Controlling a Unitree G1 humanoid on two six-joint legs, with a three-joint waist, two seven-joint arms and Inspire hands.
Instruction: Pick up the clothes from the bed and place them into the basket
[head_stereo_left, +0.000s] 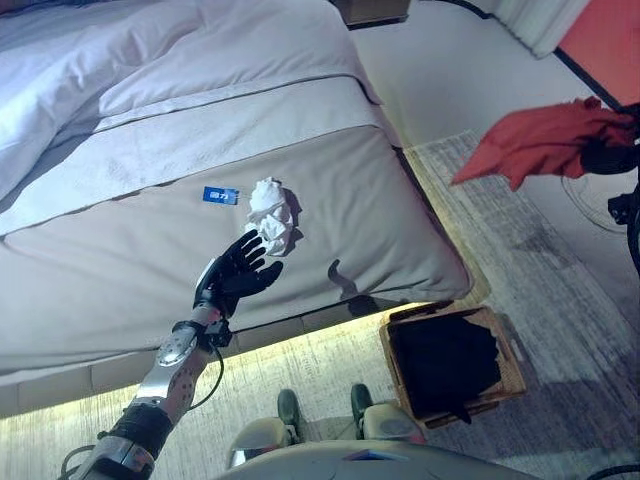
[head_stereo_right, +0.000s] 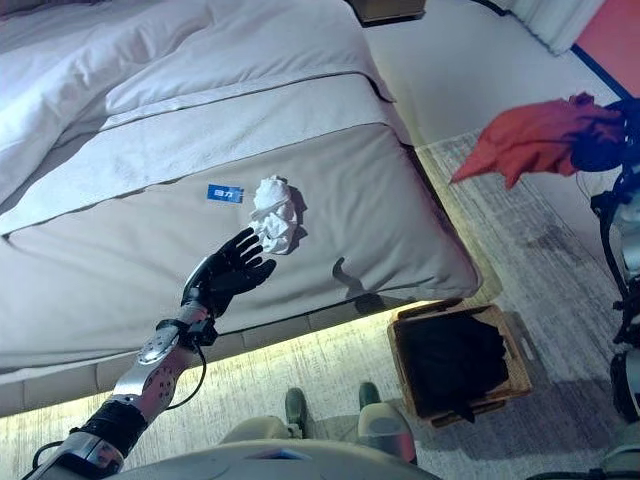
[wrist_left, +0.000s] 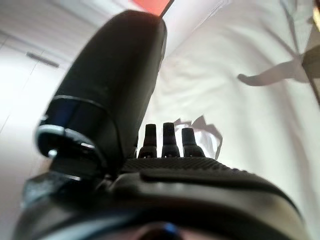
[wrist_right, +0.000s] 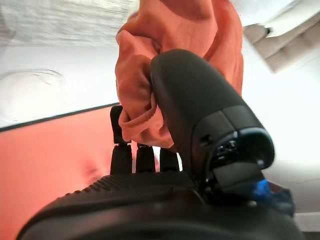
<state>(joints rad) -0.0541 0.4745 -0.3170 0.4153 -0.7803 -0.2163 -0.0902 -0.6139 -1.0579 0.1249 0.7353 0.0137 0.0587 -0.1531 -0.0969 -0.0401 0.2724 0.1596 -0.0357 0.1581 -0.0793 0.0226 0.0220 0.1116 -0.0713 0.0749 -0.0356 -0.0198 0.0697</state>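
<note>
A crumpled white garment (head_stereo_left: 272, 214) lies on the grey bed cover (head_stereo_left: 120, 260) near the bed's front edge. My left hand (head_stereo_left: 238, 270) hovers just in front of it with fingers spread, open and empty; its fingers (wrist_left: 169, 141) point at the white cloth (wrist_left: 205, 131). My right hand (head_stereo_left: 610, 152) is raised at the far right, shut on an orange-red garment (head_stereo_left: 535, 140) that hangs from it above the floor; in the right wrist view the cloth (wrist_right: 165, 65) is bunched under the thumb. The wooden basket (head_stereo_left: 508, 350) stands on the rug by the bed's corner, with dark clothing (head_stereo_left: 445, 365) inside.
A small blue card (head_stereo_left: 220, 195) lies on the bed left of the white garment. White duvet (head_stereo_left: 130, 50) is piled at the bed's back. A patterned rug (head_stereo_left: 560, 290) covers the floor around the basket. A red wall panel (head_stereo_left: 610, 35) is at the upper right.
</note>
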